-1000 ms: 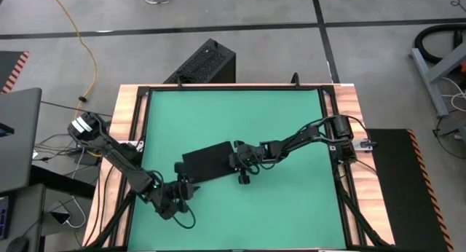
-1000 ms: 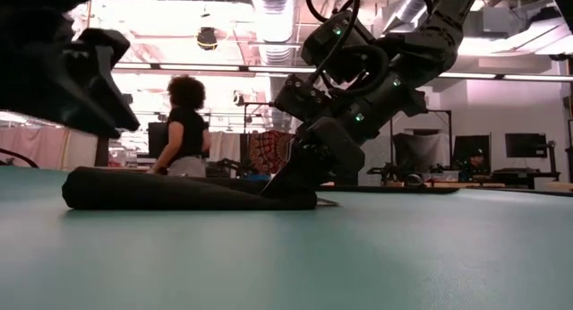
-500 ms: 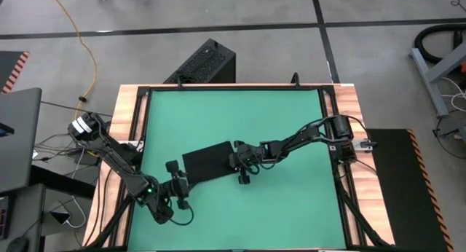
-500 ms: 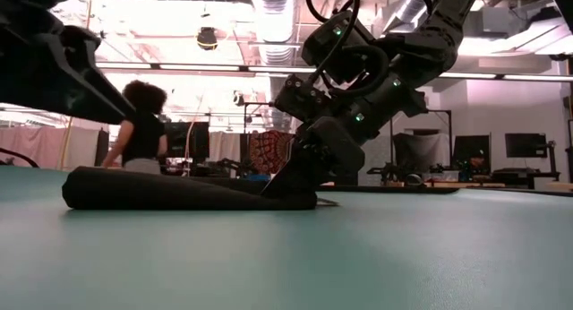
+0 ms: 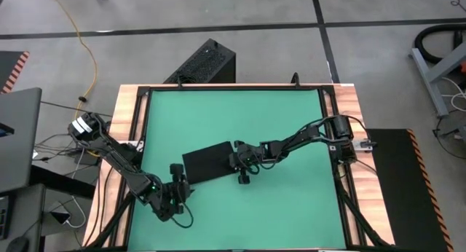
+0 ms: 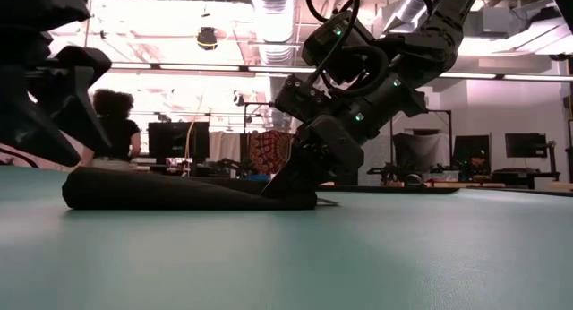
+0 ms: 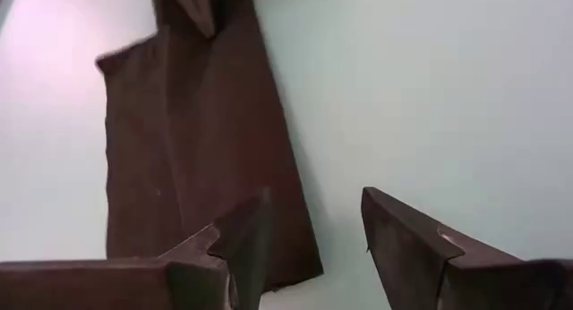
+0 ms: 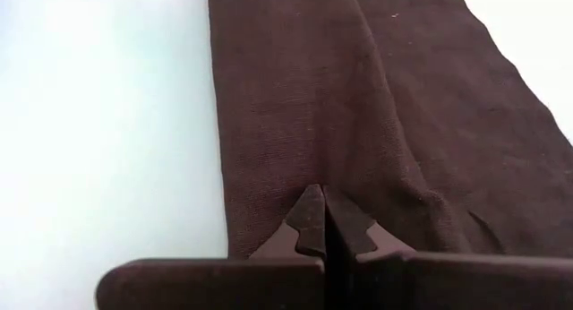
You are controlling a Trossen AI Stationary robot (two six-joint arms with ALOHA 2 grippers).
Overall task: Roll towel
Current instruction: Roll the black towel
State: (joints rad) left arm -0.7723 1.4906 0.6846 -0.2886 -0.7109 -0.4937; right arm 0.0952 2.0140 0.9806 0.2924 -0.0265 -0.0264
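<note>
Nearest, the left claw hangs with fingers spread and empty just off the towel's left end. The towel lies folded flat mid-tabletop; it looks soft, light and floppy, probably best pinched at an end edge. The right claw, fingers together, presses its right end. Beyond the tabletop stands a vented black box.

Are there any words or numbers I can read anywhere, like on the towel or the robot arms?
None can be read.
Towel: plain black, no print showing.
Left gripper and right gripper: no labels visible.
Table: plain green, no marks.
Black box on the floor: vents only, no readable label.
Monitors in the room behind: too far to read.
</note>
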